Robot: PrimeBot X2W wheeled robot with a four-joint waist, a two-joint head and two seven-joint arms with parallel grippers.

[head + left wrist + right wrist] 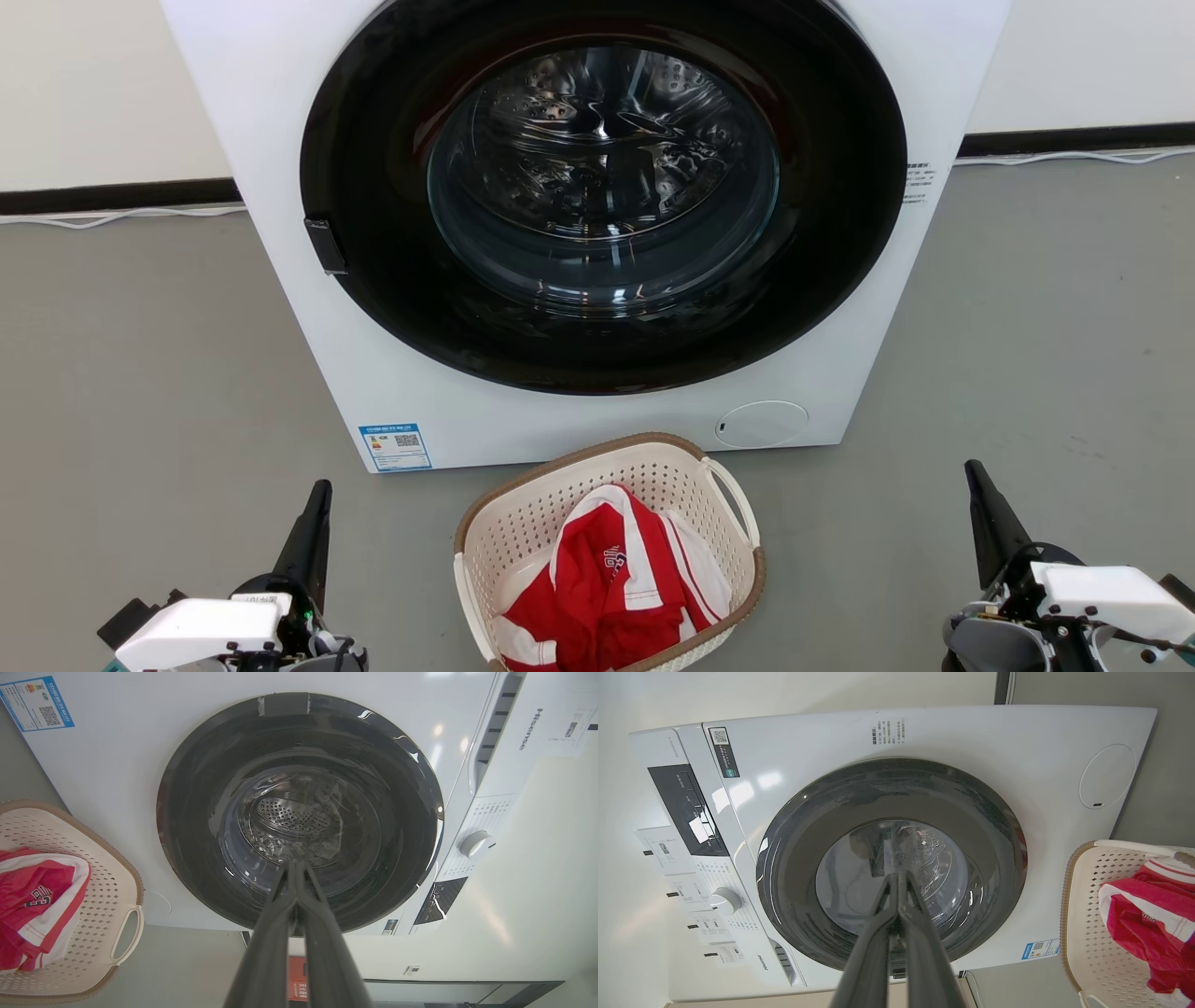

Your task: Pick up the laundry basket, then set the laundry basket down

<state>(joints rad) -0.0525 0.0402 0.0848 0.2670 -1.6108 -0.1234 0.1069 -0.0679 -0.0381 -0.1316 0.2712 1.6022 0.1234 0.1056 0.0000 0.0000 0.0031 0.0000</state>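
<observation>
Plainly, the pick-up has not begun. At the left of the floor (140, 373), the left gripper (321, 497) has its two dark fingers pressed together on nothing, pointing toward the washing machine (523, 420). It is well apart from the laundry basket (527, 523).

The basket stands on the floor midway between the arms, its far rim close to the foot of the machine's front. A red and white shirt (607, 588) is heaped inside it. One white loop handle (733, 495) shows on the side toward the right arm. The opposite handle is hard to make out from the head. At the right of the floor, the right gripper (975, 481) is likewise closed and empty, and just as far from the basket.

As I judge it, the next move needs both sets of jaws to part. Each arm would then swing inward and down to a handle or the brown rim, so that the lift comes up level.

Around it, a white cable (112, 219) runs along the foot of the wall. A blue label (395, 446) sits at the machine's lower left corner. The dark round door (597, 196) is closed above the basket, and a round hatch (761, 423) lies at the lower right.

The machine's front leaves little room behind the basket. The shirt lies below the rim near the visible handle, so it should not snag a finger there.
</observation>
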